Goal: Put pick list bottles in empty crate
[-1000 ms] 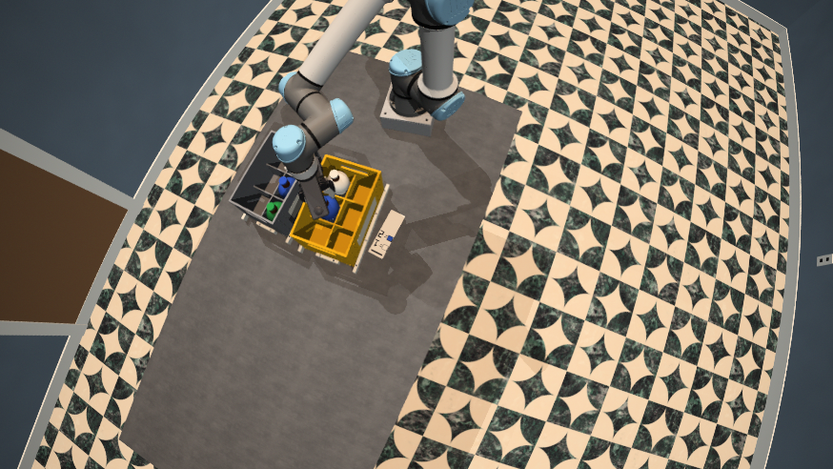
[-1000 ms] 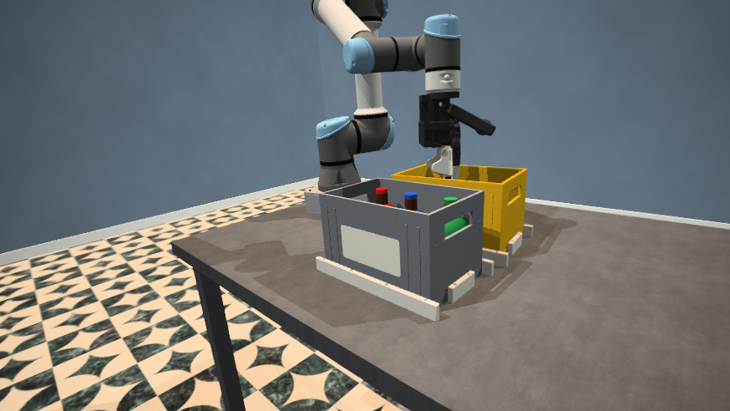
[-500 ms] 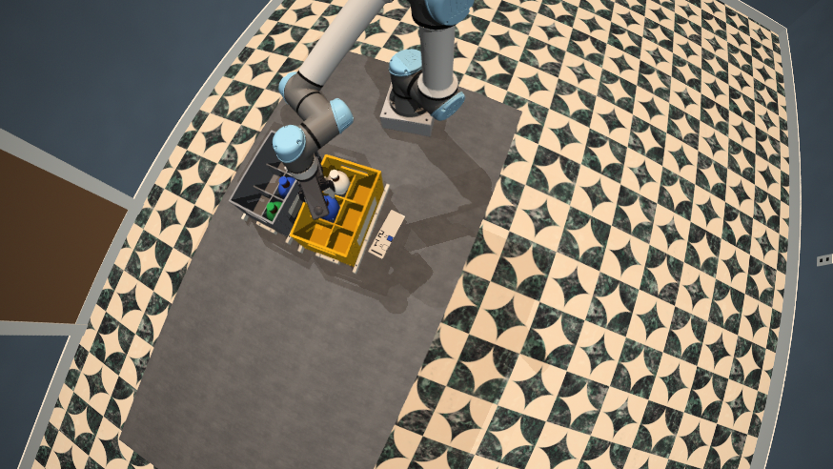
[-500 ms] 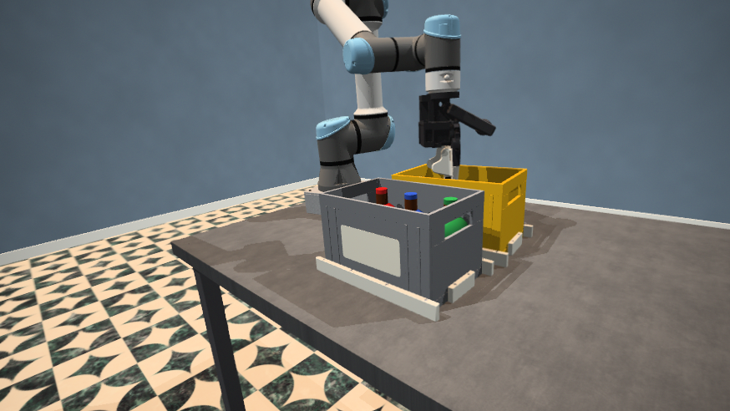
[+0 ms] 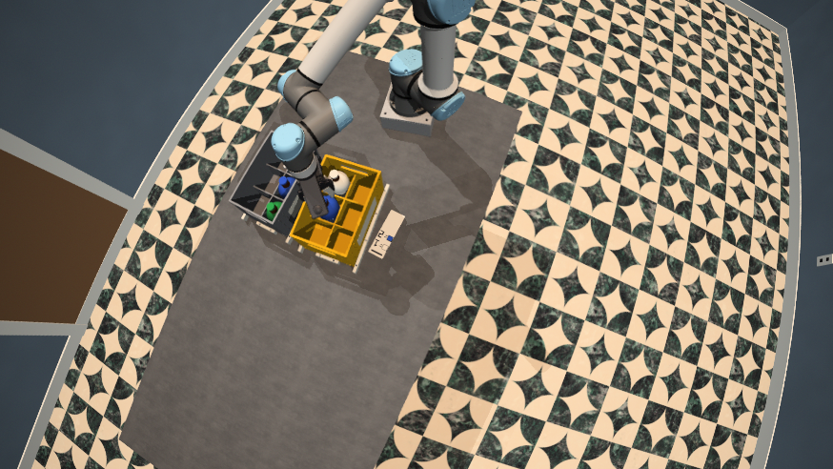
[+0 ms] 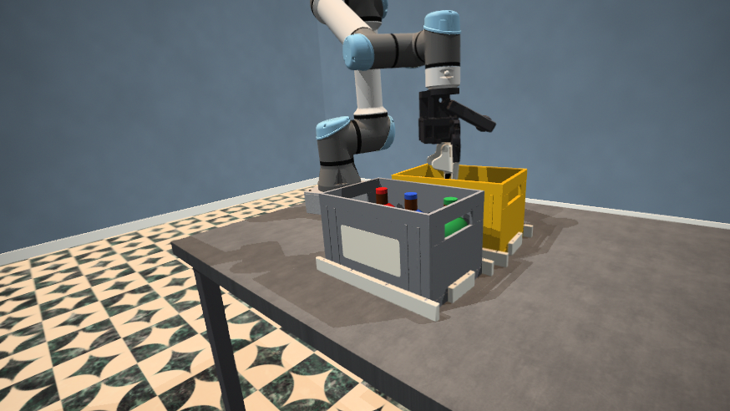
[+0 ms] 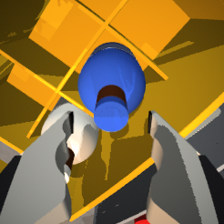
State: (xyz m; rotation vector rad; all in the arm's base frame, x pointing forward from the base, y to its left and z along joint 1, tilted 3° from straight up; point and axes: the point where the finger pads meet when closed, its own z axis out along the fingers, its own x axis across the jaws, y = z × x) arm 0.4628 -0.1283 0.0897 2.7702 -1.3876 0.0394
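Observation:
A blue-label bottle (image 5: 330, 208) (image 7: 111, 86) with a blue cap stands upright in a cell of the yellow crate (image 5: 324, 241) (image 6: 503, 204) (image 7: 45, 32). A white-label bottle (image 5: 338, 181) (image 7: 84, 141) stands in the cell next to it. My gripper (image 7: 110, 112) (image 6: 445, 163) is open and hangs straight above the blue bottle's cap, with a gap on both sides and its fingertips about level with the crate rim. The pick list (image 5: 387, 234) lies on the table beside the yellow crate.
The grey crate (image 5: 250, 186) (image 6: 370, 247) stands against the yellow one. It holds a red-capped bottle (image 6: 381, 193), a blue one (image 5: 285, 186) (image 6: 410, 195) and a green one (image 5: 272, 210) (image 6: 449, 200). White stop blocks line both crates. The arm's base (image 5: 408, 116) stands behind them.

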